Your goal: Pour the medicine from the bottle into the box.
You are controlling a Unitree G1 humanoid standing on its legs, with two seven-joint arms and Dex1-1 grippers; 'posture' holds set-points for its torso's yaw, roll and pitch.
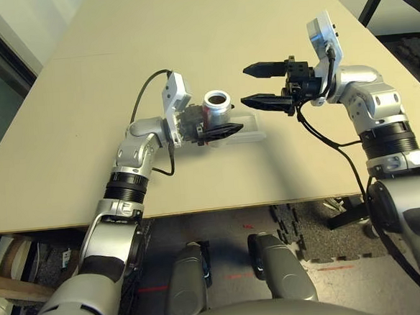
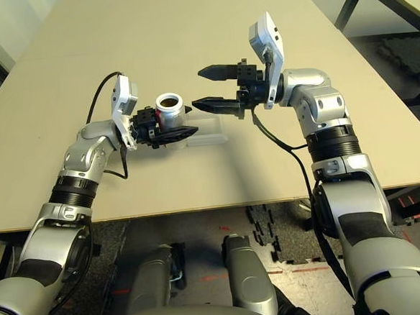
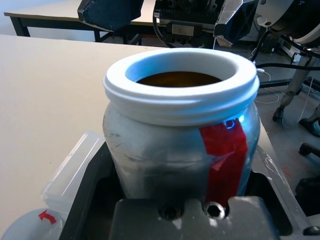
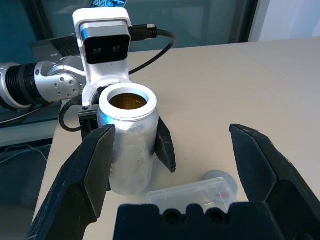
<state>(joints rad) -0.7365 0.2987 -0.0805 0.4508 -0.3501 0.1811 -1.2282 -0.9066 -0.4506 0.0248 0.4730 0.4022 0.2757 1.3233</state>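
The left wrist view shows what the head views cannot: brown contents low inside the bottle (image 3: 181, 135), a red stripe down its dull silver wall, and a smooth white threaded rim around the uncapped mouth. The right wrist view adds a round grey cap (image 4: 220, 181) lying flat on the counter (image 1: 187, 29) just beside the box (image 4: 192, 196), a shallow clear plastic square with rounded corners. From the head, the left end effector (image 1: 212, 131) is clenched on the upright bottle, holding it at the box's left end. The right end effector (image 1: 265, 85) hangs released, its black fingers spread wide, near the bottle's right. Broad bare tan counter lies beyond both arms, with its near edge well apart from the box.
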